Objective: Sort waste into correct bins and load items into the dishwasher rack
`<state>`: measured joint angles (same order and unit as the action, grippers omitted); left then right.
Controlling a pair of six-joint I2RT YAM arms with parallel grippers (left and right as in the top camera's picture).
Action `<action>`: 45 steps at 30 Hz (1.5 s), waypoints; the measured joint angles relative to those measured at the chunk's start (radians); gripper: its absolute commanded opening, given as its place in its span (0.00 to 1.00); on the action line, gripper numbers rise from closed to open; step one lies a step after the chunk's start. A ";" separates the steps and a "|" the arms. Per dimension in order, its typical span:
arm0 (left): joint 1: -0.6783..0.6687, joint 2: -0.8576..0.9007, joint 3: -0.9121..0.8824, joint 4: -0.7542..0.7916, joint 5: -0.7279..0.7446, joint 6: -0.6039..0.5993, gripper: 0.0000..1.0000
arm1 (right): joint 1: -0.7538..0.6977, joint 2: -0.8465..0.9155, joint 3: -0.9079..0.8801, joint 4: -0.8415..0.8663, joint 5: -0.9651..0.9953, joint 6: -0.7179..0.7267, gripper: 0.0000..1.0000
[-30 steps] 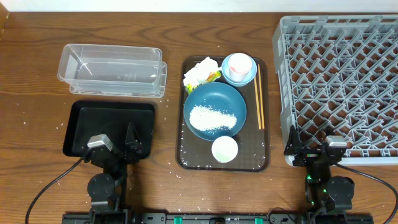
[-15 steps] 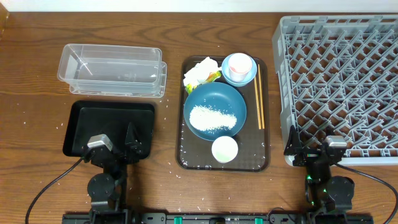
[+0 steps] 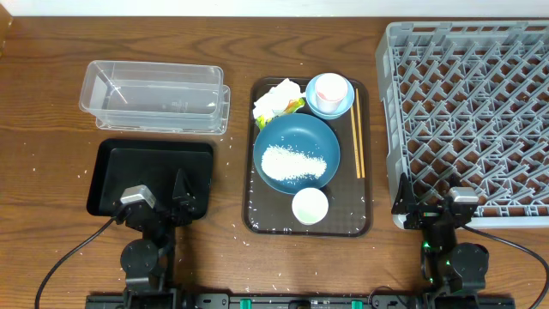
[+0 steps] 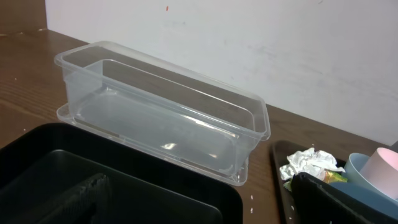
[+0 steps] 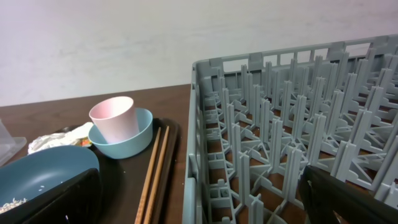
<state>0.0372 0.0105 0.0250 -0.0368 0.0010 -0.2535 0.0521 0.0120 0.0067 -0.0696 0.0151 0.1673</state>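
**Q:** Two grippers are being checked; how are they being held?

**A:** The left gripper (image 3: 159, 198), over the black tray (image 3: 129, 163), and the right gripper (image 3: 431, 201), at the grey rack (image 3: 472, 103), are both being held wide apart, gripping nothing.

**Q:** Where is the waste being located?

**A:** Rice grains (image 3: 293, 163) are being carried on the dark-blue dish (image 3: 283, 130). The tissue (image 3: 276, 97) and wrapper (image 3: 294, 106) are lying just beside it on the brown tray (image 3: 257, 219).

We see the rack (image 3: 386, 129) cut off at the right edge overhead, the wrapper (image 3: 294, 106) mostly hidden by the tissue (image 3: 276, 96), and the pink cup (image 4: 387, 171) clipped at the left wrist view's border.
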 measured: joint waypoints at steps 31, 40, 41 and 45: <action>0.000 0.000 0.000 0.000 0.000 0.000 0.95 | 0.000 0.108 0.101 0.520 -0.189 0.544 0.99; 0.000 0.000 0.001 -0.001 0.000 0.000 0.95 | 0.002 0.654 0.689 0.031 -0.259 0.182 0.99; 0.000 0.000 0.001 -0.001 0.000 0.000 0.95 | 0.003 0.735 0.771 -0.047 -0.275 0.146 0.99; 0.000 0.000 0.001 -0.002 0.000 0.000 0.95 | 0.082 1.032 1.062 -0.323 -0.272 0.023 0.99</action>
<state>0.0372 0.0101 0.0261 -0.0387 0.0010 -0.2531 0.1337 1.0435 1.0691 -0.3927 -0.2565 0.1902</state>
